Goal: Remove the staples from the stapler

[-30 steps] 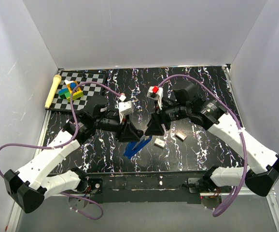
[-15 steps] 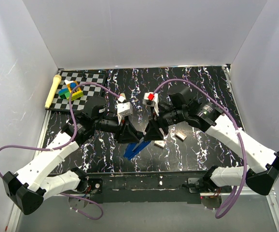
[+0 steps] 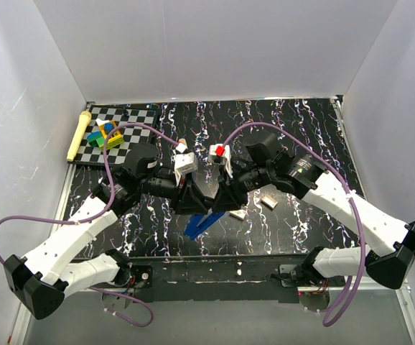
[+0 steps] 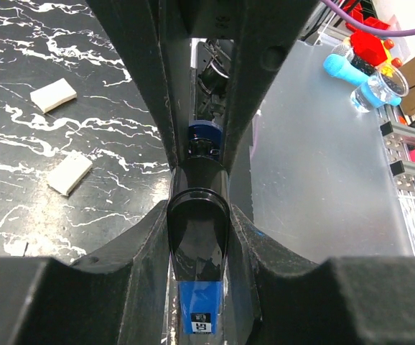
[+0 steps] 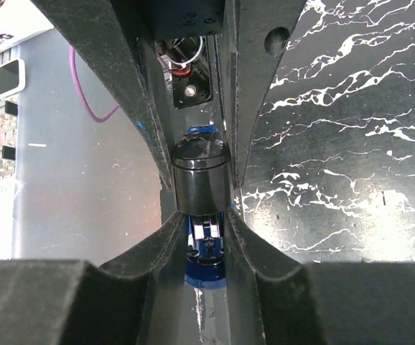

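The bright-blue stapler [image 3: 201, 222] is held between both grippers near the table's middle front, its blue end sticking out toward the near edge. My left gripper [image 3: 195, 202] is shut on it. In the left wrist view my left gripper [image 4: 198, 287] clamps the stapler's glossy black part and blue strip [image 4: 197, 310]. My right gripper [image 3: 222, 200] meets it from the right. In the right wrist view my right gripper [image 5: 206, 244] is shut on the stapler [image 5: 206, 267] just below its black rounded end. The two grippers' fingers nearly touch. No staples show.
Two small cream blocks [image 3: 238, 213] [image 3: 268, 203] lie just right of the grippers and also show in the left wrist view [image 4: 53, 95]. A checkered board [image 3: 132, 147] with coloured blocks [image 3: 105, 134] and a cream-yellow bar [image 3: 77, 135] sit at the far left.
My right gripper has moved left, closing in against the left gripper at the stapler. The left arm has shifted slightly. The stapler's blue end stays in about the same place.
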`<state>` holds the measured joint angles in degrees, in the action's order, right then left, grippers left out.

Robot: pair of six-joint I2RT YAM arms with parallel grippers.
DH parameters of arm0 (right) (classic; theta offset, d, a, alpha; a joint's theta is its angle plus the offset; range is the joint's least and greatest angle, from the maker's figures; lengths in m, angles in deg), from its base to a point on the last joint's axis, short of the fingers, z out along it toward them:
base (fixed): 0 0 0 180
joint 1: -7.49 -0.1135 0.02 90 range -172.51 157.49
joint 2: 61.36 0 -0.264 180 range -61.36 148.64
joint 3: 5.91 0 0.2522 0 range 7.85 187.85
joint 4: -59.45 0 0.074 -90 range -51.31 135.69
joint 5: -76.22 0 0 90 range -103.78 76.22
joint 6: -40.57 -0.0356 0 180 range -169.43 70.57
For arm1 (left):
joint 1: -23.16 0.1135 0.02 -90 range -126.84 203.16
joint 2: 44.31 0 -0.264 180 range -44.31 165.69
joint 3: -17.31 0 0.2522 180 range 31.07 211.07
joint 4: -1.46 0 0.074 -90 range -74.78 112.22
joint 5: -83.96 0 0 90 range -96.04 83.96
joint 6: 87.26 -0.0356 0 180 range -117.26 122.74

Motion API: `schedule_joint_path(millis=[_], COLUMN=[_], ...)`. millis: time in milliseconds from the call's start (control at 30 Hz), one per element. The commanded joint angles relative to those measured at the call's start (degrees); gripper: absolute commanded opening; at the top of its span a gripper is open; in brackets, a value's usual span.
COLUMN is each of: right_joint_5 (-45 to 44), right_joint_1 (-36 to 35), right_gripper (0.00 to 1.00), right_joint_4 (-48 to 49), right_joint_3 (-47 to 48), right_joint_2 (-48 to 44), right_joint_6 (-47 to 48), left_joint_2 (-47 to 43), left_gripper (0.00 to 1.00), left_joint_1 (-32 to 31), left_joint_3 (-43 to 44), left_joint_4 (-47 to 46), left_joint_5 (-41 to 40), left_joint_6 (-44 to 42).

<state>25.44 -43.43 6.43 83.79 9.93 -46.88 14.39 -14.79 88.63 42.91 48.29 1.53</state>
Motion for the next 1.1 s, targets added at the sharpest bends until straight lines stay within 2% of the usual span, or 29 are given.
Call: schedule_joint_path(millis=[0, 33, 67, 100, 367, 600, 1067], right_joint_5=[2.3, 2.4, 2.1, 1.7, 2.9, 3.1, -4.2], right_joint_1=[-0.9, -0.9, -1.1, -1.1, -1.8, -2.9, -2.9], right_gripper=[0.28, 0.21, 0.06, 0.01, 0.01, 0.01, 0.02], right_joint_4=[1.6, 1.6, 1.9, 1.9, 5.9, 12.5, 11.1], right_joint_3=[-1.2, -1.6, -1.9, -2.6, -12.6, -21.4, -13.4], right_joint_2=[-0.3, -0.5, -0.9, -1.4, -7.4, -12.3, -7.7], right_joint_6=[0.5, 0.4, 0.4, 0.4, -2.1, -9.3, -9.1], left_joint_2=[-1.8, -1.7, -1.8, -2.0, -4.4, -6.9, -3.2], left_gripper=[0.0, 0.0, 0.0, 0.0, 0.0, 0.0, 0.0], left_joint_1=[0.0, -0.1, -0.1, -0.1, -0.1, 0.0, -0.2], left_joint_3=[0.4, 0.5, 0.6, 0.6, 0.6, 0.0, 0.4], left_joint_4=[-4.7, -4.8, -4.9, -5.1, -8.6, -14.9, -13.9], left_joint_5=[3.5, 4.0, 4.6, 4.8, 2.5, 1.2, -2.6], left_joint_6=[0.8, 2.4, 2.6, 2.7, 5.7, 11.2, 9.9])
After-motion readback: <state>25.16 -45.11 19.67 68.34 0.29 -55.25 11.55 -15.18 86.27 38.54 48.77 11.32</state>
